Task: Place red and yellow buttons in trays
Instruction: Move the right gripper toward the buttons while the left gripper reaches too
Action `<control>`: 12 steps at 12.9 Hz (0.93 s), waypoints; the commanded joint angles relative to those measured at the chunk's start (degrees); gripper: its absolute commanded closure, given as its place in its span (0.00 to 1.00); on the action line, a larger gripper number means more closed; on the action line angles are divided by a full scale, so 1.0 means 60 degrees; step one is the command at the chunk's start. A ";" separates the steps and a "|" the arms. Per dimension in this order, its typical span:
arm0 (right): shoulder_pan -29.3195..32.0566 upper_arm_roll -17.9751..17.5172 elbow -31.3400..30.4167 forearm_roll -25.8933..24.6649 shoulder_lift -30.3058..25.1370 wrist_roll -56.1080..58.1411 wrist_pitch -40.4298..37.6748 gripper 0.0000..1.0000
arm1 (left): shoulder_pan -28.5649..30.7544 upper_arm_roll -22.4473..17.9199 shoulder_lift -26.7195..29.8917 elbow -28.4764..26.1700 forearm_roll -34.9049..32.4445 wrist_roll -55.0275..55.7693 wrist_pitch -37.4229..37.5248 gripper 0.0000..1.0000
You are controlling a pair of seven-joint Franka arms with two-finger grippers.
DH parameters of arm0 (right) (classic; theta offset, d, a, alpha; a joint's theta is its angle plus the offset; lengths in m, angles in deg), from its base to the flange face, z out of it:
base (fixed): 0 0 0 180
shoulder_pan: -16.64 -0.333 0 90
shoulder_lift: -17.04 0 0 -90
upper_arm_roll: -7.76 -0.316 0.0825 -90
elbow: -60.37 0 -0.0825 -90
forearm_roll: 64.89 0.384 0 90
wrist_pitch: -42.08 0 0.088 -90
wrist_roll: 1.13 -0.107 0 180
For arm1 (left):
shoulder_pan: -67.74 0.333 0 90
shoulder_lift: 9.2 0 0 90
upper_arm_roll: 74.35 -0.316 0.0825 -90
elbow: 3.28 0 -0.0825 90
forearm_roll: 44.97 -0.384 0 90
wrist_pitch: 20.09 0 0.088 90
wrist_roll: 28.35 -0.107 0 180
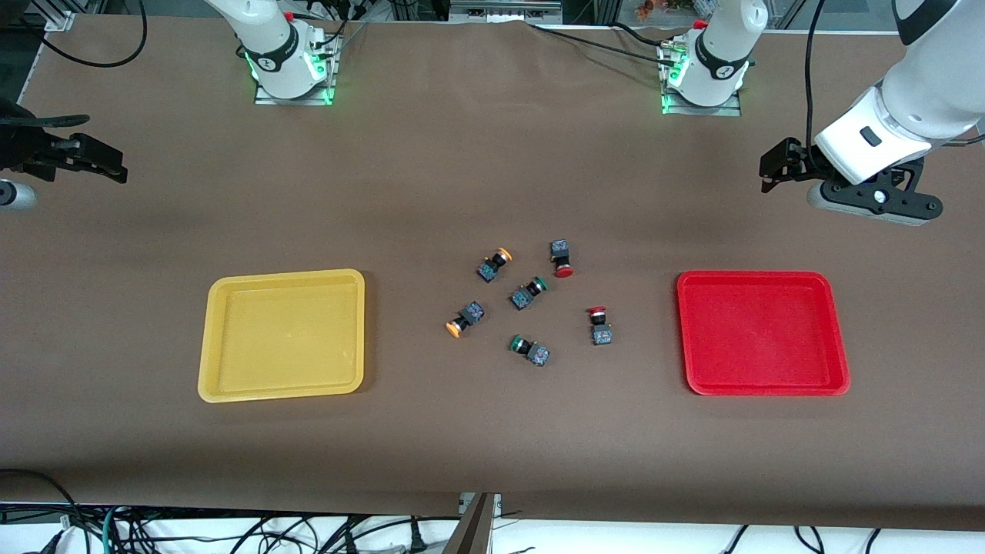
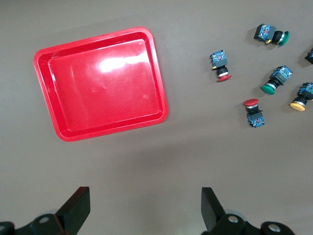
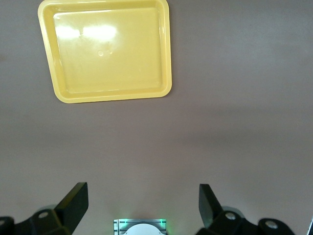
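Two red-capped buttons and two yellow-capped buttons lie on their sides in a loose cluster mid-table, between the yellow tray and the red tray. Both trays hold nothing. My left gripper is open and empty, up over bare cloth near the red tray. The left wrist view shows it with the red tray and red buttons. My right gripper is open and empty over the right arm's end of the table; its wrist view shows the yellow tray.
Two green-capped switches lie among the buttons. The arm bases stand at the table edge farthest from the front camera. Brown cloth covers the table.
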 commanded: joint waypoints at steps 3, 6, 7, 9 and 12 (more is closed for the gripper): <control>0.0081 -0.0058 0.0078 -0.0062 0.0019 -0.0021 0.0011 0.00 | 0.0028 -0.0016 0.0033 0.0189 0.0067 0.0018 0.0177 0.00; 0.0095 -0.0043 0.0092 -0.0033 0.0092 0.0009 0.0026 0.00 | 0.0028 0.0013 0.0033 0.0189 0.0067 0.0018 0.0178 0.00; 0.0095 -0.0029 0.0092 -0.0033 0.0194 0.0038 0.0012 0.00 | 0.0014 0.0057 -0.0010 0.0189 0.0067 0.0018 0.0163 0.00; 0.0023 -0.0058 0.0063 -0.0003 0.0442 -0.0093 0.0012 0.00 | -0.0176 0.0087 -0.0403 0.0189 0.0198 -0.0040 0.0221 0.00; -0.0036 -0.0131 0.0049 0.0667 0.0794 -0.0036 0.0274 0.00 | -0.1023 0.0292 -0.1558 0.0188 0.0199 0.0076 0.0325 0.00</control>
